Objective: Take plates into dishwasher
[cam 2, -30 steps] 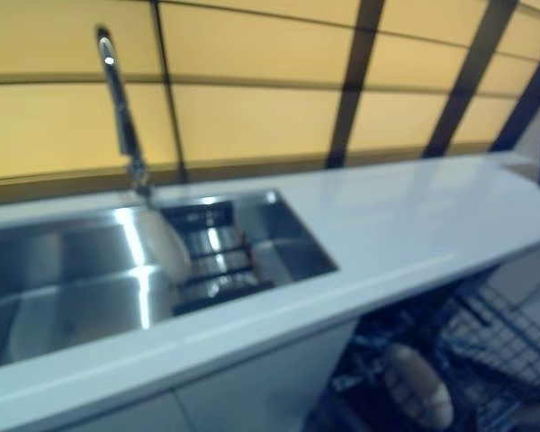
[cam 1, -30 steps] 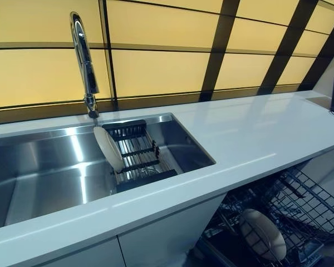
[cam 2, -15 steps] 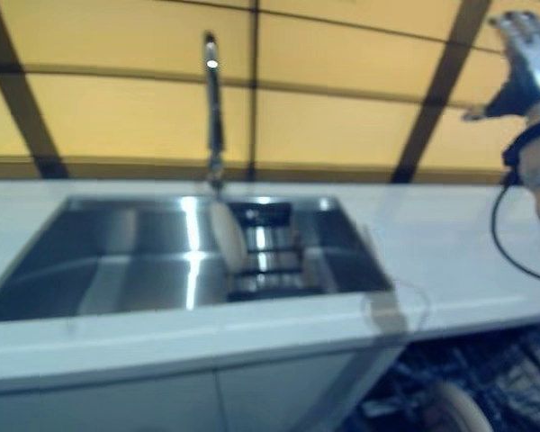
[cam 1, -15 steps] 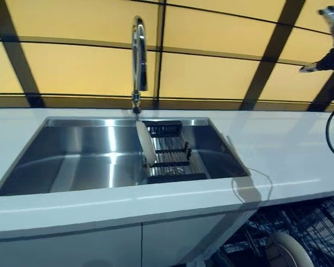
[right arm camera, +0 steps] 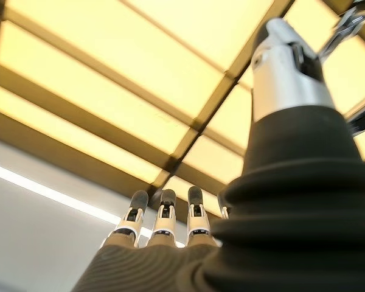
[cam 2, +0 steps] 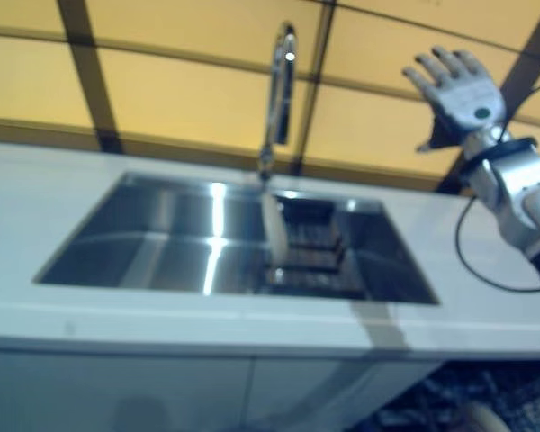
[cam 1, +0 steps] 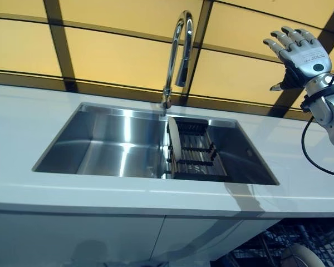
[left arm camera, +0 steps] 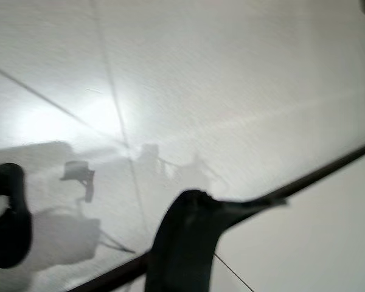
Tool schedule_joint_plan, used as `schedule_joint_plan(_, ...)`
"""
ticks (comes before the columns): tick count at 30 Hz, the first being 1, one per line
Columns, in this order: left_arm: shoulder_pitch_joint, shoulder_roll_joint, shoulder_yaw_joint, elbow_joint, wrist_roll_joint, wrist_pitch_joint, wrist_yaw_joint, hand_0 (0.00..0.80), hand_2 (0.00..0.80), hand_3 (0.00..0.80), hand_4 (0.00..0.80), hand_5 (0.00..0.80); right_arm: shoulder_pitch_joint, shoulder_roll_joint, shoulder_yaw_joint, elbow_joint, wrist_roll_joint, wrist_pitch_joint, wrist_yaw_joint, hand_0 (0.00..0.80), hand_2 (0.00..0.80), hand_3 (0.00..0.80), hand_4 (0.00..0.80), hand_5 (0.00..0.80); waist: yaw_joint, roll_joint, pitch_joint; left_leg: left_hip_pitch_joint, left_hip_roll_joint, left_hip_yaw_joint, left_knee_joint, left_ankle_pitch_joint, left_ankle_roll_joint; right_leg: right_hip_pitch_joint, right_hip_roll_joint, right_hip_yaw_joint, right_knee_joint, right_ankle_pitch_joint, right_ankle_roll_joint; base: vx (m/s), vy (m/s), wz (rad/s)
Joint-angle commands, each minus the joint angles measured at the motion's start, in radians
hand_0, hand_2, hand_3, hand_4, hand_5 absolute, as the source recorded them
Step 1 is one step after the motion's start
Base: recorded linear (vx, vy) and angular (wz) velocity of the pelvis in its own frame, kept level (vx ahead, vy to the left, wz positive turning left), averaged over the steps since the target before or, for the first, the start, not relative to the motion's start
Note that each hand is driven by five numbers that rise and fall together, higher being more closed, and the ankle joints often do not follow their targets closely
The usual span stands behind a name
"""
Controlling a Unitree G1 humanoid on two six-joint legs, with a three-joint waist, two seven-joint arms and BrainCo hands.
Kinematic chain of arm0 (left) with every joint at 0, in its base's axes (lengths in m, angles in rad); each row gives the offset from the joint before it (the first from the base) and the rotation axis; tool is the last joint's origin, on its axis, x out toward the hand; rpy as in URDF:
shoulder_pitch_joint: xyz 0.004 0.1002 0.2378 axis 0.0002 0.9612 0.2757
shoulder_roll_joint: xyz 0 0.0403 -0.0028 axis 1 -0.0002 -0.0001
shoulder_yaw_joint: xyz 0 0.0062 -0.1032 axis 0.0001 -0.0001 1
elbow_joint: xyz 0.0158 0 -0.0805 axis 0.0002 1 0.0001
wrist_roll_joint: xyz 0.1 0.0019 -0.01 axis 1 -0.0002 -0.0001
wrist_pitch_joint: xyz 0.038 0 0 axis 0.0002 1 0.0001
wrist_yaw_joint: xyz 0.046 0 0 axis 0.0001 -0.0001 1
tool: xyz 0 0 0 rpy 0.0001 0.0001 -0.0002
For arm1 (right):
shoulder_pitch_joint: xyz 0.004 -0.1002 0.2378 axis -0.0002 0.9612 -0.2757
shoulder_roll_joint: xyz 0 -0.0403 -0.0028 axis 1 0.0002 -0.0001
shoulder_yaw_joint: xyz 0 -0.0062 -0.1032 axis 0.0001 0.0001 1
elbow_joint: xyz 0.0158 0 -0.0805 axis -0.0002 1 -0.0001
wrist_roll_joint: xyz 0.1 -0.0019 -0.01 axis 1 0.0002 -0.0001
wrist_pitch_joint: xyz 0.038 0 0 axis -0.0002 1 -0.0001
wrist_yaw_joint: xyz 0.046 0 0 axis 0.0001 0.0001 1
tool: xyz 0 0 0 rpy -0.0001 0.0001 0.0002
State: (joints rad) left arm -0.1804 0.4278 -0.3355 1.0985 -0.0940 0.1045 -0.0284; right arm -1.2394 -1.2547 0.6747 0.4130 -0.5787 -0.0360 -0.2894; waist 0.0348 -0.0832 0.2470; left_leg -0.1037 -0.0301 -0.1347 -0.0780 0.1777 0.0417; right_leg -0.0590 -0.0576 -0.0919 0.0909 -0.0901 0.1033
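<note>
Right hand point(cam 1: 300, 53) is raised in the air above the counter point(cam 1: 22, 111), well to the right of the sink point(cam 1: 117, 139), fingers spread straight and holding nothing; its own wrist view shows the fingertips point(right arm camera: 164, 204) extended toward the yellow wall panels point(right arm camera: 79, 67). Left hand shows only in the left wrist view (its black fingers over the floor and a dark edge).

One plate point(cam 1: 173, 140) stands on edge in the dark wire rack point(cam 1: 197, 156) inside the sink, at the rack's left end, just below the tap point(cam 1: 178, 55). It is upright, its faces turned left and right along the sink, so that it shows as a narrow oval whose long axis runs near vertical. The hand is well apart from it.

A second plate point(cam 1: 303, 257) shows partly at the lower right in the open dishwasher rack point(cam 1: 278, 250), below the counter edge.

Judgement: the step in hand is the reach for the plate in the sink, not yet begun in earnest. The next move calls for bringing the right hand down and leftward over the rack, then pinching the plate's top rim with thumb on one face and fingers on the other, and lifting it straight up out of the slots.
</note>
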Motion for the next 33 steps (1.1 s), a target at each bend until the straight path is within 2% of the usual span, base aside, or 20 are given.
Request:
schedule_joint_plan(1,-0.001,0.024,-0.023,0.014,0.001,0.011,-0.021,0.0,0.0,0.0,0.0,0.0,-0.067,-0.057,0.023,0.014,-0.036,-0.007,0.015,0.0,0.0,0.0,0.0,0.0,0.027,-0.026,-0.021,0.087,-0.023,0.059,0.016,-0.168,0.016,-0.022,-0.02,-0.004,-0.041,0.159,0.032,-0.001,-0.046,0.37)
schedule_joint_plan(4,0.013,0.018,-0.01,0.022,-0.046,-0.026,-0.023,0.0,0.0,0.0,0.0,0.0,-0.073,-0.041,0.084,0.051,-0.083,-0.034,0.025,0.0,0.0,0.0,0.0,0.0,0.033,-0.034,-0.02,0.093,-0.018,0.072,0.005,-0.177,0.014,-0.009,-0.026,-0.014,-0.069,0.164,0.036,0.025,-0.056,0.22)
schedule_joint_plan(10,0.036,0.023,-0.006,0.018,-0.039,-0.039,-0.043,0.0,0.0,0.0,0.0,0.0,-0.059,-0.039,0.114,0.026,-0.132,-0.082,0.037,0.0,0.0,0.0,0.0,0.0,0.043,-0.045,-0.023,0.103,-0.012,0.077,0.007,-0.186,0.017,0.001,-0.036,-0.027,-0.061,0.159,0.045,0.078,-0.037,0.09)
schedule_joint_plan(14,0.042,0.027,0.003,0.017,-0.032,-0.036,-0.054,0.0,0.0,0.0,0.0,0.0,-0.03,-0.022,0.093,0.011,-0.183,-0.115,0.034,0.0,0.0,0.0,0.0,0.0,0.046,-0.052,-0.019,0.106,-0.009,0.078,0.009,-0.189,0.017,0.001,-0.042,-0.033,-0.058,0.16,0.049,0.066,-0.014,0.04)
schedule_joint_plan(22,0.049,0.039,0.01,0.017,-0.018,-0.046,-0.059,0.0,0.0,0.0,0.0,0.0,0.035,0.02,0.046,-0.041,-0.218,-0.129,0.047,0.0,0.0,0.0,0.0,0.0,0.059,-0.07,0.001,0.096,0.001,0.082,0.001,-0.187,0.015,-0.002,-0.042,-0.045,-0.07,0.17,0.057,0.031,-0.023,-0.04)
schedule_joint_plan(33,0.051,0.045,0.017,0.01,-0.018,-0.054,-0.059,0.0,0.0,0.0,0.0,0.0,0.04,0.047,0.041,-0.076,-0.205,-0.136,0.064,0.0,0.0,0.0,0.0,0.0,0.072,-0.084,0.017,0.089,0.009,0.084,-0.001,-0.189,0.013,-0.002,-0.041,-0.06,-0.074,0.169,0.06,0.004,-0.009,0.05)
